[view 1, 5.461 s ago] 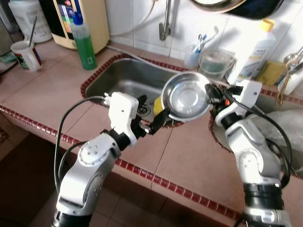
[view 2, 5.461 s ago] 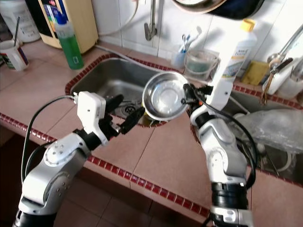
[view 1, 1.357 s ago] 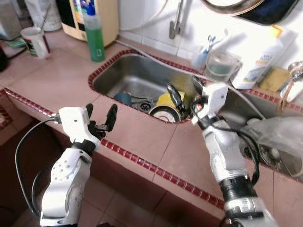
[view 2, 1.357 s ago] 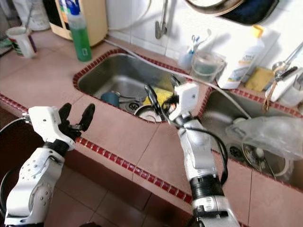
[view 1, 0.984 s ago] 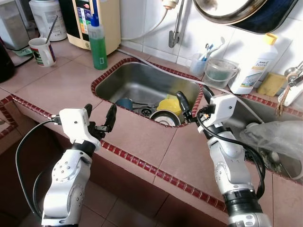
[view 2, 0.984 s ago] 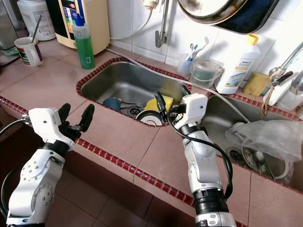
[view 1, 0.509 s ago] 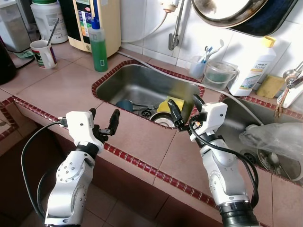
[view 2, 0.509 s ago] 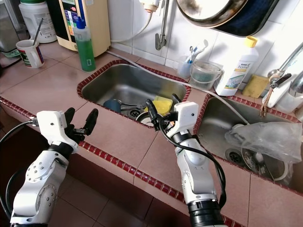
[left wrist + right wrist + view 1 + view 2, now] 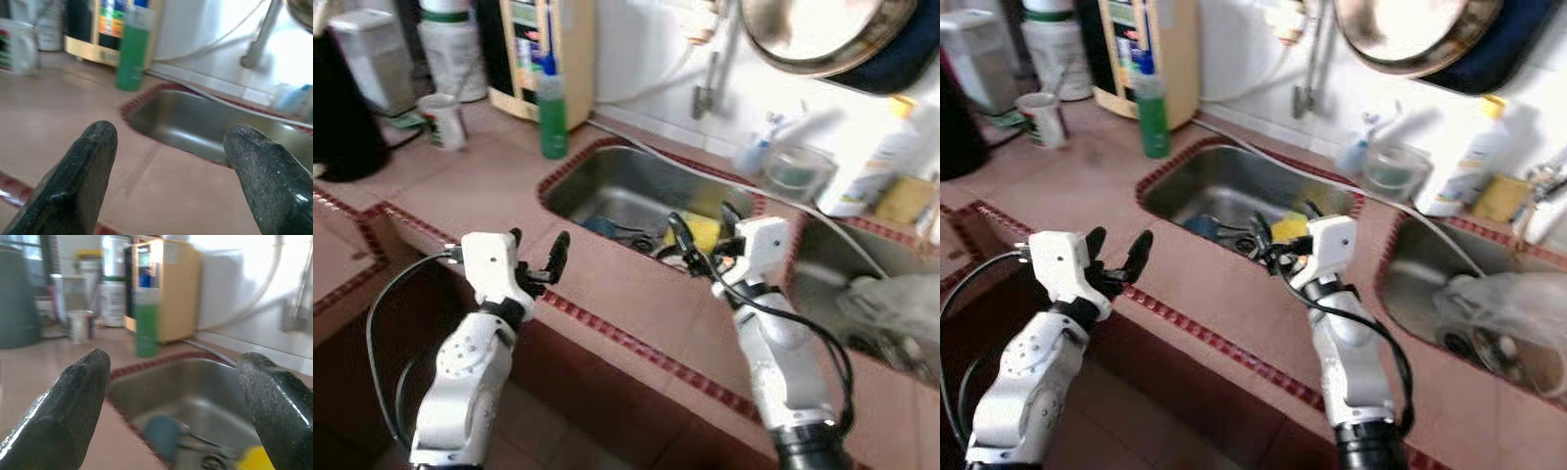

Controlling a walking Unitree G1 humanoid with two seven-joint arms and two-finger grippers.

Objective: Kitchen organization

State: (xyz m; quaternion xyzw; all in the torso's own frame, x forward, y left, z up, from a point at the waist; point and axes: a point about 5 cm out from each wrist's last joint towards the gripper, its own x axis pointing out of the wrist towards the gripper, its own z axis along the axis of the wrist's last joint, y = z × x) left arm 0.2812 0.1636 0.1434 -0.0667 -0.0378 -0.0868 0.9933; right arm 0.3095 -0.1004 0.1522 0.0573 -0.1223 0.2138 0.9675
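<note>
A: Nearest first. What are the hands doing?

B: The left gripper (image 9: 536, 257) hangs over the counter (image 9: 489, 191) edge at about 9 o'clock, fingers spread wide, holding nothing. The right gripper (image 9: 699, 233) is just past it near centre, at the sink (image 9: 607, 188) rim, also spread wide and empty.

A: And the things to tidy?

B: In the sink, just beyond the right gripper: a blue cup (image 9: 1201, 226), a yellow sponge (image 9: 1287, 230), and something dark by the drain that is too blurred to name.

A: How would they handle?

B: I'd judge the sponge soft and light; pinch it across the middle. The cup looks stiff, likely wet and slippery, so take it by the rim.

A: Further back?

B: At 11 o'clock a green bottle (image 9: 552, 116). It is tall and tippy, so grip it at the waist. A white mug (image 9: 441, 119) at 10 o'clock is probably fragile. At 1 o'clock there's a clear tub (image 9: 1393, 166) and a white bottle (image 9: 1471, 166).
</note>
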